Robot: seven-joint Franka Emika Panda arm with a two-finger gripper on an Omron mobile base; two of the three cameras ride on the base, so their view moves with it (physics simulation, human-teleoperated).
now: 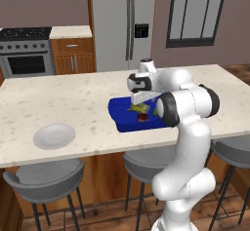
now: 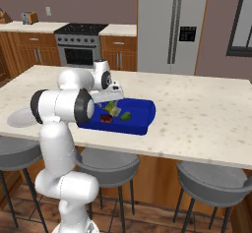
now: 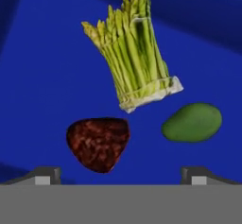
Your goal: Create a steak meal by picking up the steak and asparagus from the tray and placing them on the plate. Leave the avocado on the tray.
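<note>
The gripper [image 3: 120, 175] hangs over the tray [image 3: 42, 76] with its jaws spread wide and nothing between them; in the hand view the two fingertips [image 3: 46, 175] stand far apart at the near edge, which suits a descent onto one of the foods rather than a carry. Taking the tray as the landmark, all three foods lie on its blue floor. Nearest the jaws is the steak [image 3: 98, 143], lying roughly between the fingertips but off toward one of them, so it looks to be the piece the robot is lining up to take; the hand would likely need a small shift to centre it. Just beside the steak, apart from it, sits the avocado [image 3: 192, 122], close enough that a careless closing could nudge it, though it is meant to stay put. Beyond both lies the asparagus [image 3: 133, 53], its banded cut end toward the steak and its tips pointing to the tray's far wall.

Well away from the tray along the desk [image 1: 73, 103], near the desk's front edge, the plate [image 1: 54, 135] lies bare, so neither food has been delivered yet.
</note>
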